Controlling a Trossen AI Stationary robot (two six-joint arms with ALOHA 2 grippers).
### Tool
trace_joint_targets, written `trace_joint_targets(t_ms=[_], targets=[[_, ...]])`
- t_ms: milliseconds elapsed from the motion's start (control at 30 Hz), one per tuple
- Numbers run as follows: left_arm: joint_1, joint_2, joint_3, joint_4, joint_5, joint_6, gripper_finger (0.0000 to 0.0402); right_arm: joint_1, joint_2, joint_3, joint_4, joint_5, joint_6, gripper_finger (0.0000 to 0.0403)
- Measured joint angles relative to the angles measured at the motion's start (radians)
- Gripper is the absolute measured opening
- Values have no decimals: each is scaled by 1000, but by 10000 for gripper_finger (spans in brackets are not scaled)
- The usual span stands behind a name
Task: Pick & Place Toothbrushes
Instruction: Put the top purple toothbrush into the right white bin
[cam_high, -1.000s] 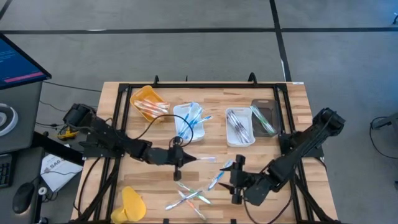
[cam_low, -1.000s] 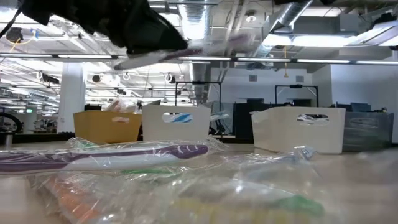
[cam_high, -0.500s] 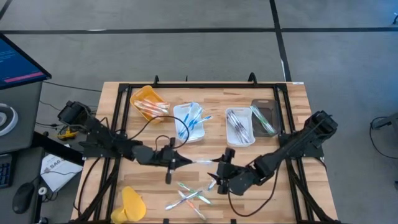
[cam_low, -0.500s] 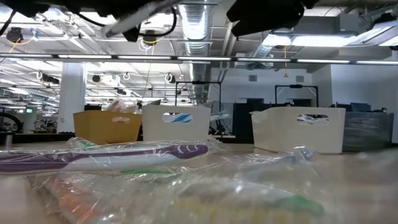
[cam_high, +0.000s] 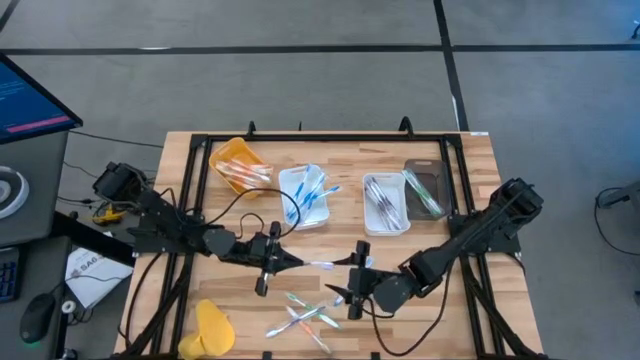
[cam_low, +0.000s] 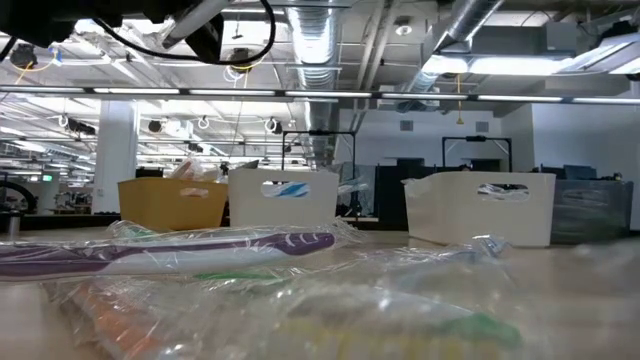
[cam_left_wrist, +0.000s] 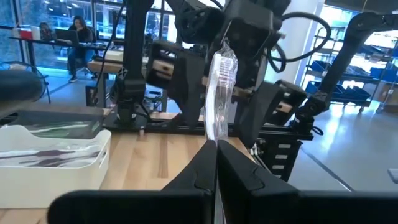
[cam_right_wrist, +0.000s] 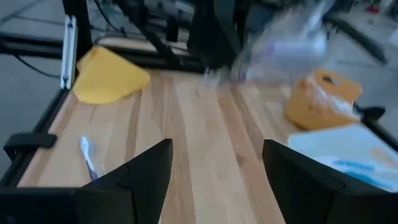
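The wooden worktop (cam_high: 240, 300) carries four trays along its far side: a yellow tray (cam_high: 238, 165) with orange-accented brushes, a white tray (cam_high: 306, 197) with blue ones, a second white tray (cam_high: 384, 204) with grey ones, and a dark tray (cam_high: 424, 189) with green ones. A yellow cloth-like piece (cam_high: 212, 328) lies at the near left corner. The two dark arms reach toward each other over the middle of the worktop. The left claw (cam_high: 285, 262) is clenched on a wrapped toothbrush (cam_high: 320, 265), which sticks out from its tips toward the right arm; in the left wrist view that toothbrush rises in clear wrapping straight up from the closed fingers (cam_left_wrist: 214, 168). The right claw (cam_high: 352, 290) faces it with its fingers (cam_right_wrist: 311, 180) spread apart and nothing between them, its tips just beside the free end of the held brush. A loose cluster of toothbrushes (cam_high: 305, 315) lies on the near part of the worktop, below and between the two claws.
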Motion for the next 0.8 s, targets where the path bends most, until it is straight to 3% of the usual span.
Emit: trace_joint_targets(t_ms=[400,667,800], targets=[[3,18,0,27,20,2,2,-62,0,0,123,-6,-114,244],[21,82,0,96,24,0,2,-95,18,0,184,-150,-133,244],[25,89,0,107,24,0,2,-98,19,0,189,-158,-133,244]])
